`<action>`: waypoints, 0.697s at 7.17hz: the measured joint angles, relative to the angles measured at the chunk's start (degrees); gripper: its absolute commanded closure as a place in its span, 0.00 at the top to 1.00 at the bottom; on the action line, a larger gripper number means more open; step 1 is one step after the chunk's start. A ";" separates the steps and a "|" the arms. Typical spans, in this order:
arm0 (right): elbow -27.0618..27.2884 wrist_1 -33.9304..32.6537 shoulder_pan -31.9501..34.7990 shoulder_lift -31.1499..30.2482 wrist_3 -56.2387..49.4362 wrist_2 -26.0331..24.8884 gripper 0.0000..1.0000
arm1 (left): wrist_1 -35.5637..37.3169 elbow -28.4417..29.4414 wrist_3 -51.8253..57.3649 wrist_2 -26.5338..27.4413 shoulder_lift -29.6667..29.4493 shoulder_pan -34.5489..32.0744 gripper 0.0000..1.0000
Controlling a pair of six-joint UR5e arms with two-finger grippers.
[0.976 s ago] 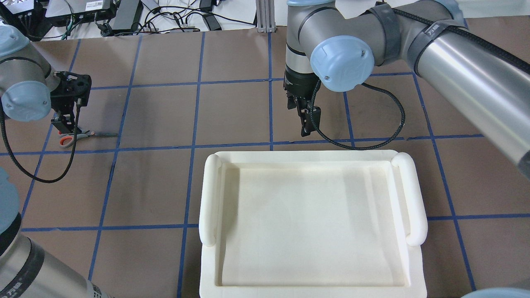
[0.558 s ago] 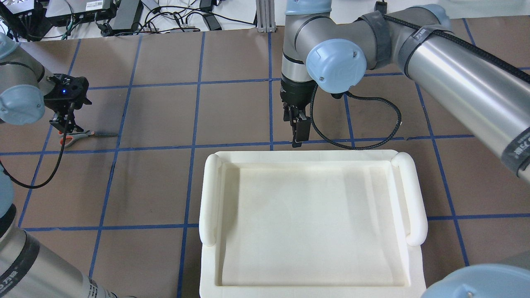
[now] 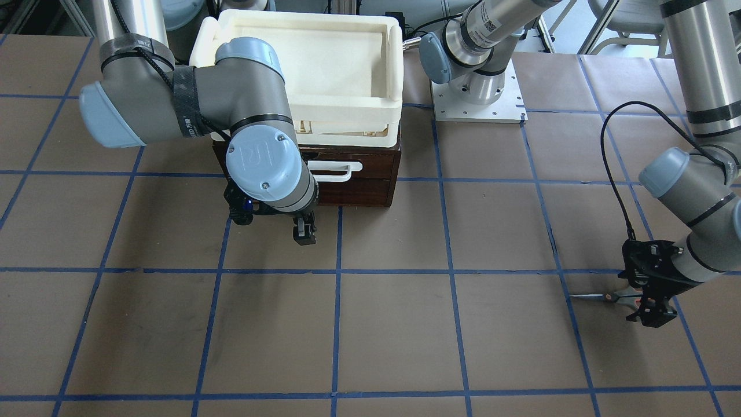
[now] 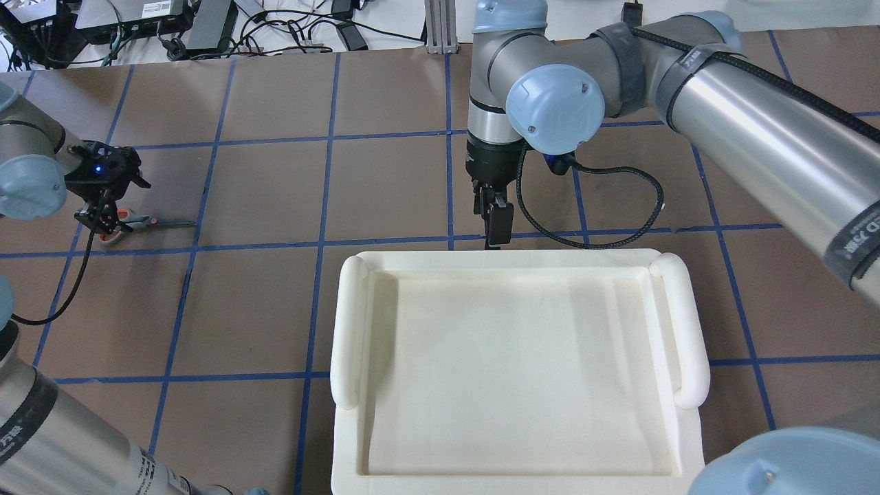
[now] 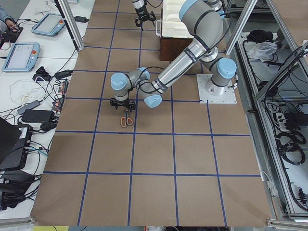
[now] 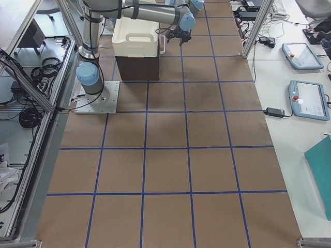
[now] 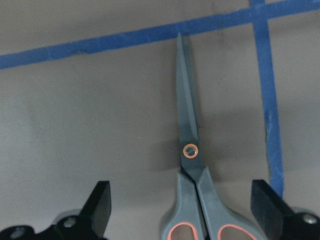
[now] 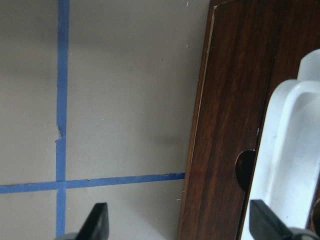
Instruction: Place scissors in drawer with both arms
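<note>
Two pincers, both spread wide and both empty, are what I'm watching. The left pincer hangs low over the scissors, one finger on each side of the grey handles. The scissors lie flat on the table with blades closed, well apart from the drawer. The right pincer faces the dark drawer front, which looks shut, and the white handle is just beside one finger. I'd worry that the thin scissors could skid or twist as the fingers close, or that the fingers could catch the paper. A pull on the handle might drag the whole chest, and the cream tray on top would shift with it. The table is covered in brown paper gridded with blue tape. Cables crowd its far edge, and touch screens sit on a side bench.
</note>
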 measured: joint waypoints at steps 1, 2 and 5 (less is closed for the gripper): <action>0.01 0.61 0.00 0.08 0.79 0.01 1.00 | 0.82 0.00 -0.92 1.13 -0.65 -0.04 1.00; 0.04 1.25 0.02 0.29 2.17 -0.01 1.00 | 1.29 -0.01 -3.84 2.68 -0.95 -0.27 1.00; 0.02 2.33 -0.02 1.00 5.27 -0.08 1.00 | 1.54 -0.45 -7.83 4.19 -1.49 -0.77 0.94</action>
